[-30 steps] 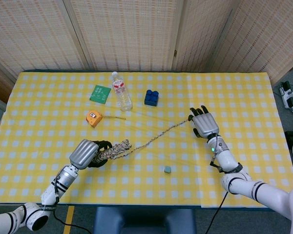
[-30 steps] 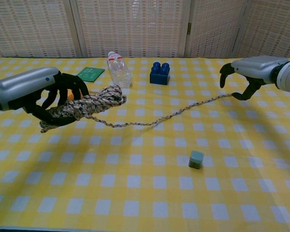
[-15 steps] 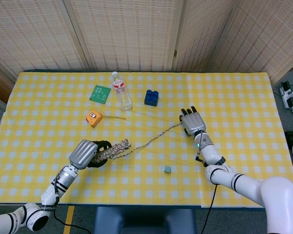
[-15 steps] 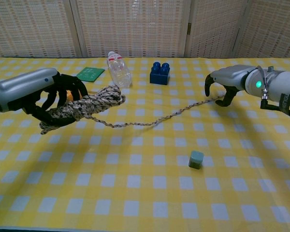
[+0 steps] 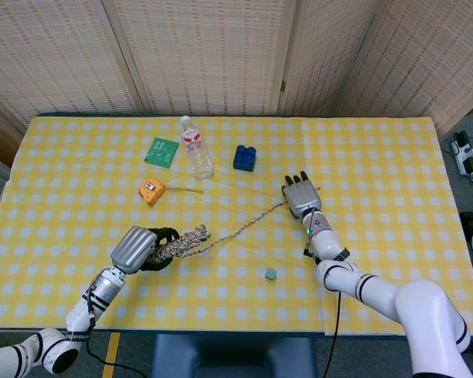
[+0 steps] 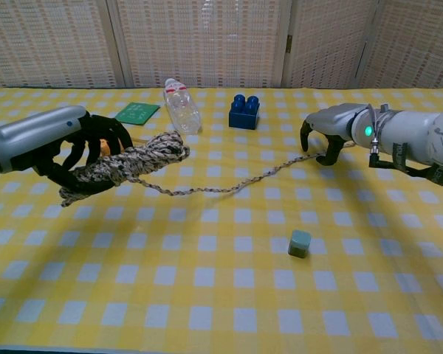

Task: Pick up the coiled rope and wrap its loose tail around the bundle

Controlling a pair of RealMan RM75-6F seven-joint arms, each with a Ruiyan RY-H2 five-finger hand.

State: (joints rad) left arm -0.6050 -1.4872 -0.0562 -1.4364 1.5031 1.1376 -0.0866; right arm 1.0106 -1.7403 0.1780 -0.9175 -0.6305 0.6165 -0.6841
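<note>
My left hand [image 5: 138,248] grips the coiled rope bundle [image 5: 185,242], a speckled brown-and-white coil, and holds it a little above the yellow checked table near the front left. In the chest view the left hand [image 6: 52,144] wraps around the bundle [image 6: 125,166]. The loose tail [image 5: 244,227] runs right and away from the bundle to my right hand [image 5: 299,197]. In the chest view the right hand [image 6: 328,129] has its fingers curled down over the tail [image 6: 236,184], which sags onto the cloth.
A clear water bottle [image 5: 196,147] lies at the back. Beside it are a blue block [image 5: 244,157] and a green card [image 5: 162,150]. An orange tape measure [image 5: 150,191] sits behind my left hand. A small grey-green cube [image 5: 270,273] lies front of centre.
My right hand has moved left toward the middle of the table, along the tail, but the tail's end has stayed where it was. The left hand and bundle have stayed put.
</note>
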